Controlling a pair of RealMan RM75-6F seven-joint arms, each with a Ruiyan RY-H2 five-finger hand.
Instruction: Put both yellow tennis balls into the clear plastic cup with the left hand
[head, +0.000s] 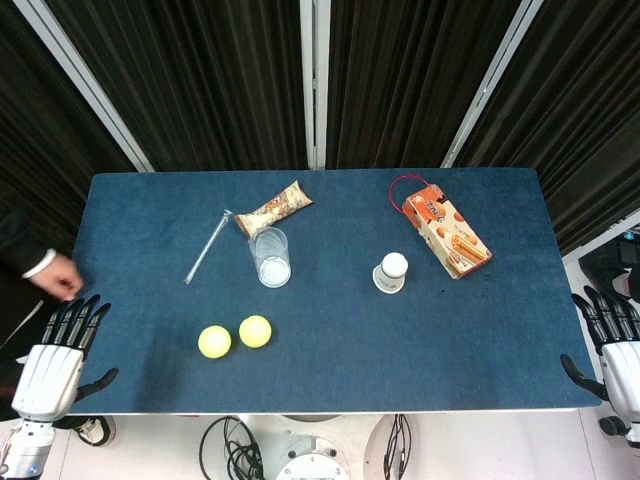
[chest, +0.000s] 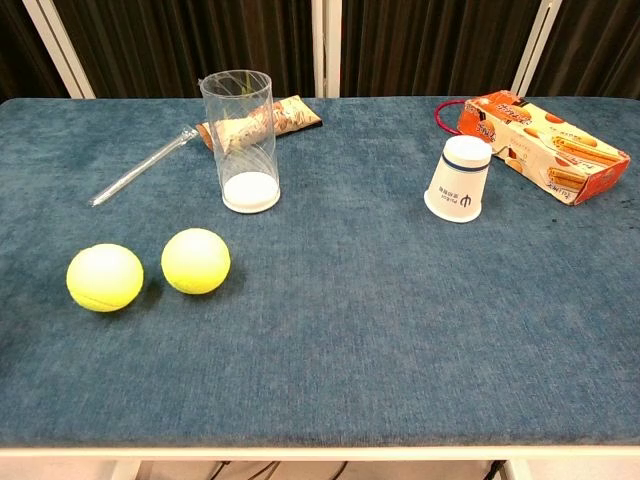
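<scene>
Counter (head: 330, 360): blue felt-like cover, carries everything, both tennis balls not yet moved. Snack box (head: 447, 230), orange, lies flat at the far right with a red loop at its far end. Left robot hand (head: 58, 360) sits off the counter's near-left corner, fingers apart and extended, holding nothing; seen only in the head view. Right robot hand (head: 612, 345) sits off the near-right corner, likewise spread and empty; it has no part in this task and is best left parked. Wrapper (head: 274, 209), a snack bar pack, lies just behind the cup. Cup (chest: 240, 140): clear, upright, mouth up, left of centre, touching nothing; looks tall and narrow, so I judge it tips easily. Paper cup (chest: 458, 178), white, stands inverted right of centre, well apart from the work. Straw (head: 207, 246), in a clear sleeve, lies to the left of the cup. Two balls lie side by side near the front, between the cup and the left robot hand: ball A (chest: 196, 260) nearer the cup, ball B (chest: 104, 277) just beside it on the left, a small gap between them. Step in hand, by my judgement: first reach. Suggest taking ball B first, since it is on the hand's side and leaves ball A undisturbed; come down from above with fingers wide, close around the ball's middle, lift clear, release directly over the cup mouth without brushing the rim. A person's hand (head: 58, 275) shows at the left edge.
</scene>
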